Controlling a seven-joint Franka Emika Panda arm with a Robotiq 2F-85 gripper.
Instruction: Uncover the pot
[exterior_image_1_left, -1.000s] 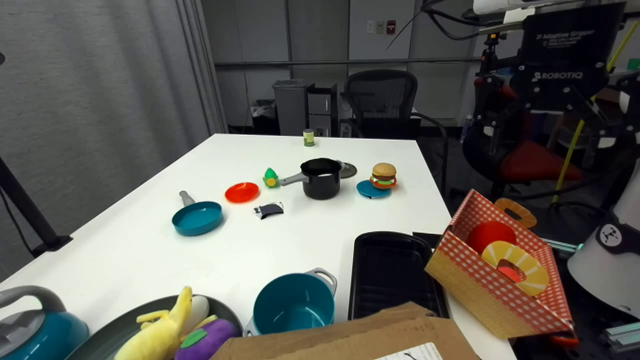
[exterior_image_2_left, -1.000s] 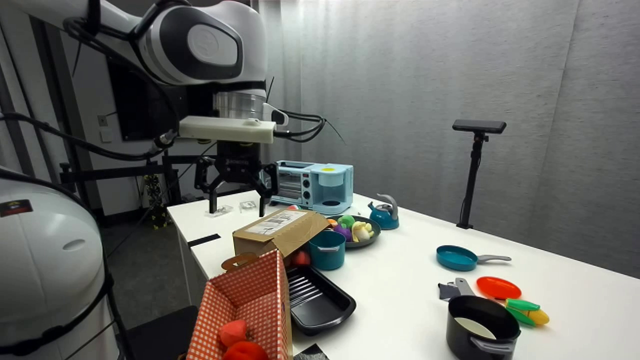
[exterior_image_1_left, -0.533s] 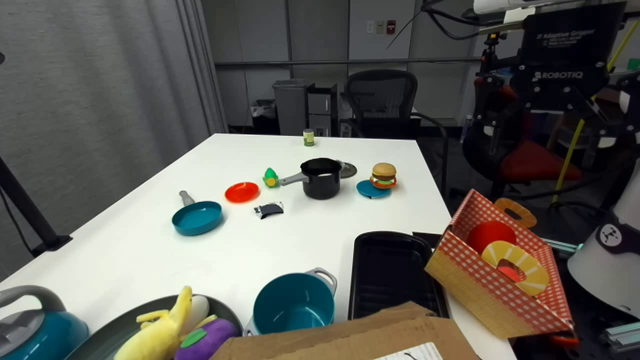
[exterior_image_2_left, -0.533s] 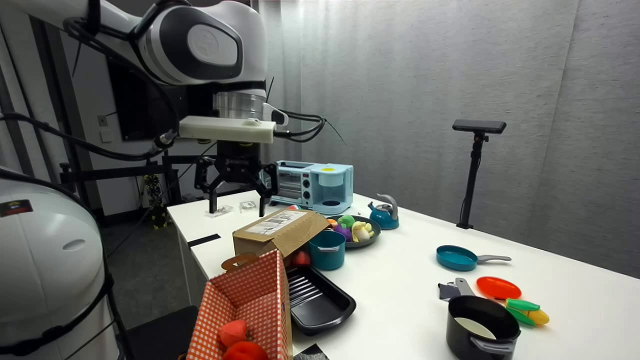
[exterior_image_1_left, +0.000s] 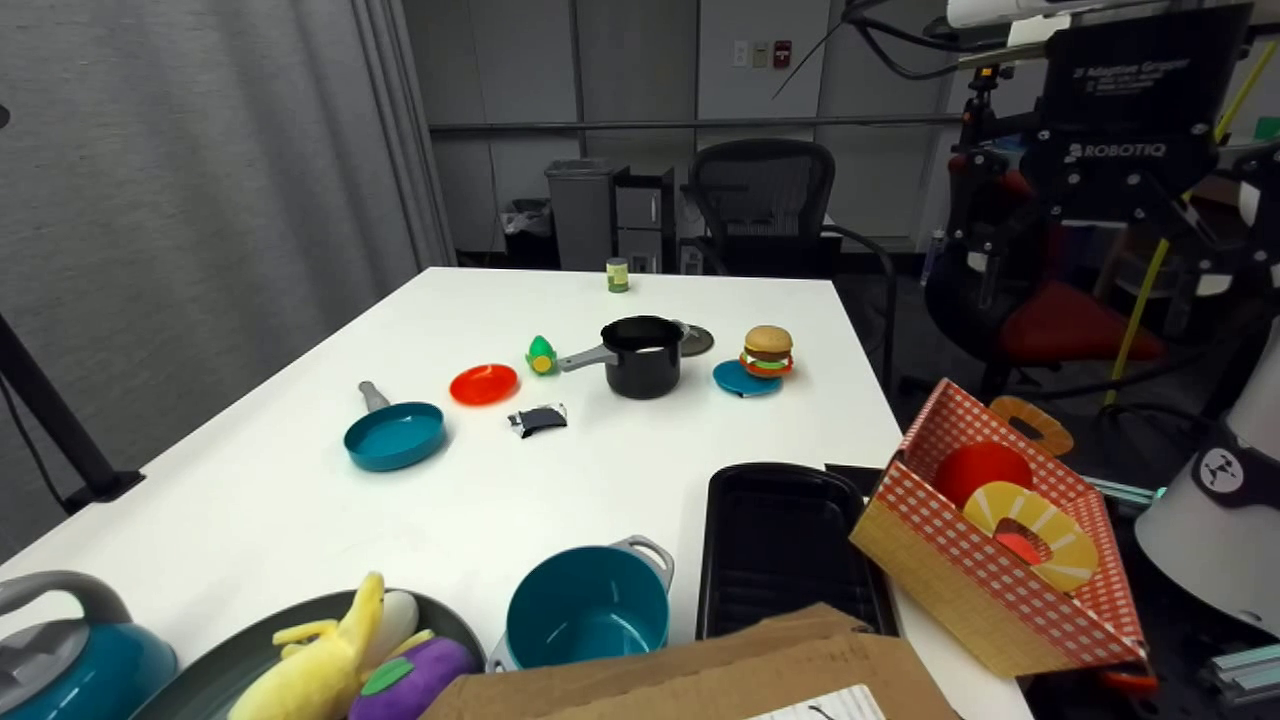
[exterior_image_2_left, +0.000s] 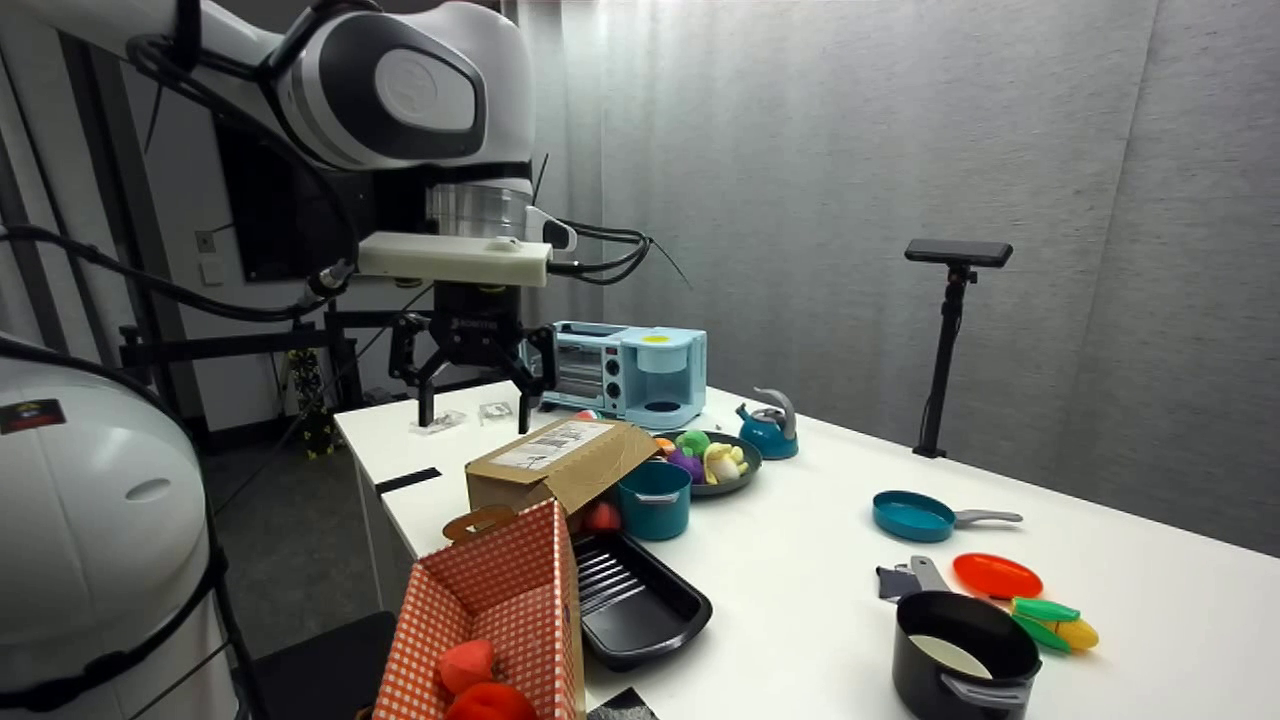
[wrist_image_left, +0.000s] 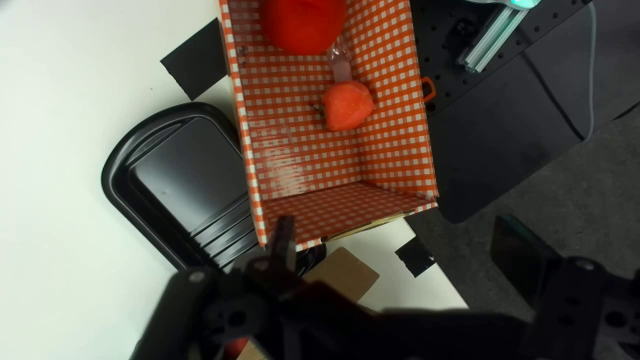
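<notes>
The small black pot (exterior_image_1_left: 643, 370) with a grey side handle stands upright on the white table. Its top is open in both exterior views, and something white shows inside the pot (exterior_image_2_left: 910, 650). A dark round lid (exterior_image_1_left: 700, 342) with a grey knob lies on the table right beside the pot, partly hidden by it. The lid is not visible in the other views. My gripper (exterior_image_2_left: 475, 412) is open and empty, high above the table edge and far from the pot. In the wrist view my gripper (wrist_image_left: 397, 230) has its fingers wide apart; the pot is out of view there.
A red checked box (wrist_image_left: 305, 150) with toy food stands beside a black tray (wrist_image_left: 190, 175) under my gripper. A cardboard box (exterior_image_2_left: 560, 455), teal bowl (exterior_image_1_left: 590, 610) and kettle (exterior_image_2_left: 770, 430) stand nearby. A teal pan (exterior_image_1_left: 395, 437), red plate (exterior_image_1_left: 484, 385) and burger (exterior_image_1_left: 767, 350) surround the pot.
</notes>
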